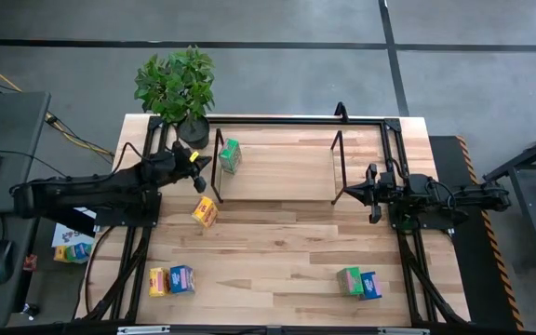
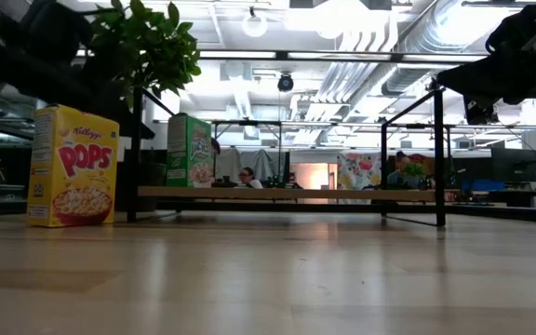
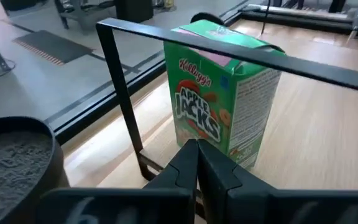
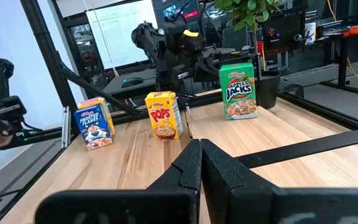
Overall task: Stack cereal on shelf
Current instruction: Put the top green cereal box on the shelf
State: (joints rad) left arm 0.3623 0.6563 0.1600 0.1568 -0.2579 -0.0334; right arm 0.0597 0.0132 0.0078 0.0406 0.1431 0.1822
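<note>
The shelf (image 1: 277, 167) stands at the table's far middle. One green cereal box (image 1: 231, 155) stands upright on the left end of its wooden board (image 2: 287, 193). My left gripper (image 3: 197, 144) is shut just left of the shelf's end rods, pointing at that box (image 3: 222, 93) and touching nothing. A yellow box (image 1: 205, 212) stands on the table in front of the shelf's left end. A yellow and blue pair (image 1: 170, 280) stands near left, and a green and blue pair (image 1: 359, 282) near right. My right gripper (image 4: 200, 143) waits shut at the shelf's right end.
A potted plant (image 1: 180, 88) stands at the table's far left corner, right beside my left arm; its pot (image 3: 11, 155) is close to the gripper. A black frame (image 1: 394, 167) runs round the table's edges. Bare wood lies between the two near pairs of boxes.
</note>
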